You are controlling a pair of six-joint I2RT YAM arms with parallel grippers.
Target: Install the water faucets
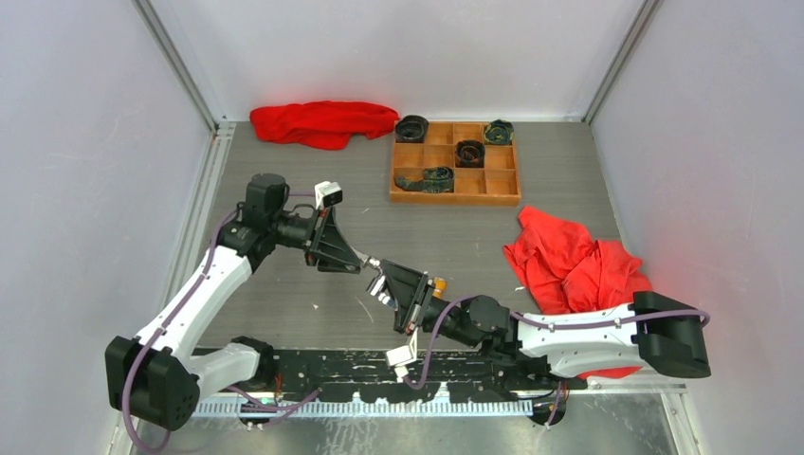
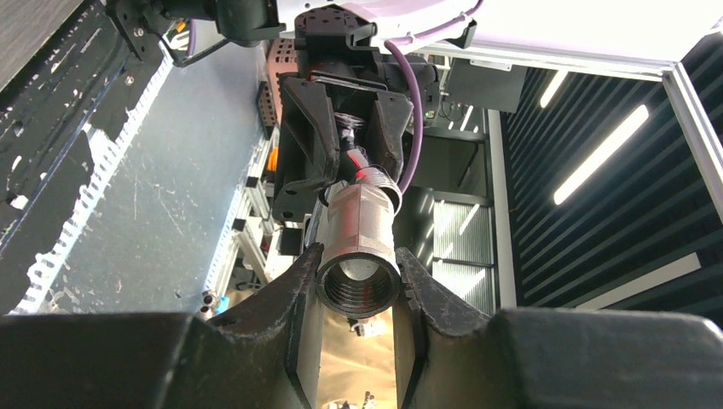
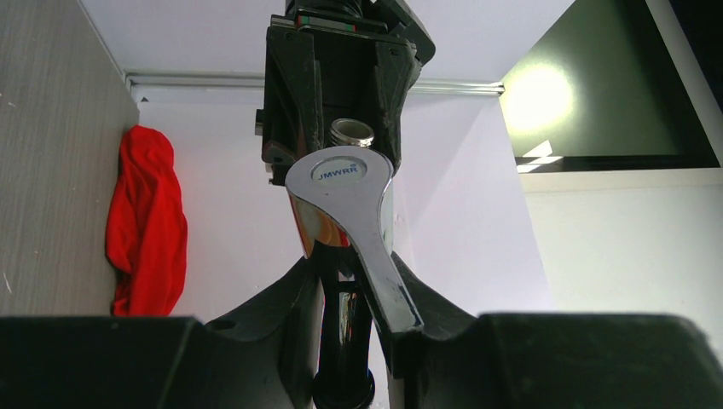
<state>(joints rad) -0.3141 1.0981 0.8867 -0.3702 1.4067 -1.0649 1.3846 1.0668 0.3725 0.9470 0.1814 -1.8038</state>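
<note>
Above grey tabletop (image 1: 284, 313), left fingers (image 2: 274, 308) clamp a threaded fitting (image 2: 360, 230), right fingers (image 3: 266, 317) grip the silver faucet (image 3: 341, 183).

— What's around the bench?
— Plain pale walls (image 1: 398, 47) on three sides, joined by metal corner posts (image 1: 180, 66).
— And the surface?
— A grey wood-grain tabletop (image 1: 474, 237) (a few pale scratches on it).
— Lighting?
— Long strip lights (image 2: 601, 153) on a dark slatted ceiling (image 2: 588, 290), seen from the left wrist. From the right wrist, a dark pane (image 3: 614, 111) above the wall catches a round glare (image 3: 533, 94).
</note>
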